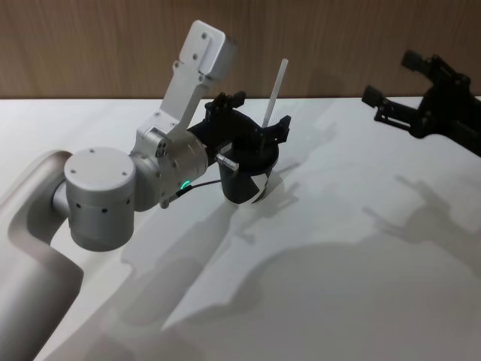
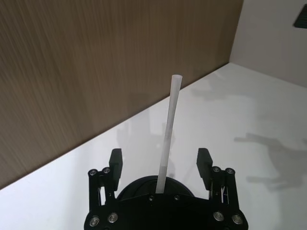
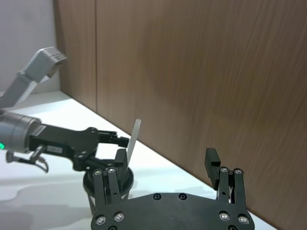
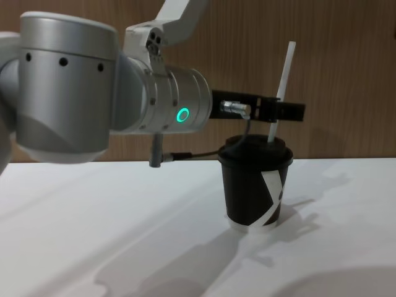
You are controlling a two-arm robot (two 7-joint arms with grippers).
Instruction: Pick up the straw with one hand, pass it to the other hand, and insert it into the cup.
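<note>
Straw (image 4: 281,93), light and bendable, stands in cup (image 4: 253,189); my left gripper (image 2: 161,165) spread around it, right gripper (image 1: 409,94) open, empty.

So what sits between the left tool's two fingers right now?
The thin white straw, standing in the black lidded paper cup, with a gap to each finger of the open left tool, per the left wrist view.

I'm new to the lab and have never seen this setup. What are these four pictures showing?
It is one robot with two arms, seen by four cameras: head, chest, and one on each wrist. On the white table stands a black lidded cup with a white straw standing in its lid, leaning slightly. The left gripper hovers just above the cup, fingers open on either side of the straw without touching it. The right gripper hangs open, off to the right, holding nothing.
</note>
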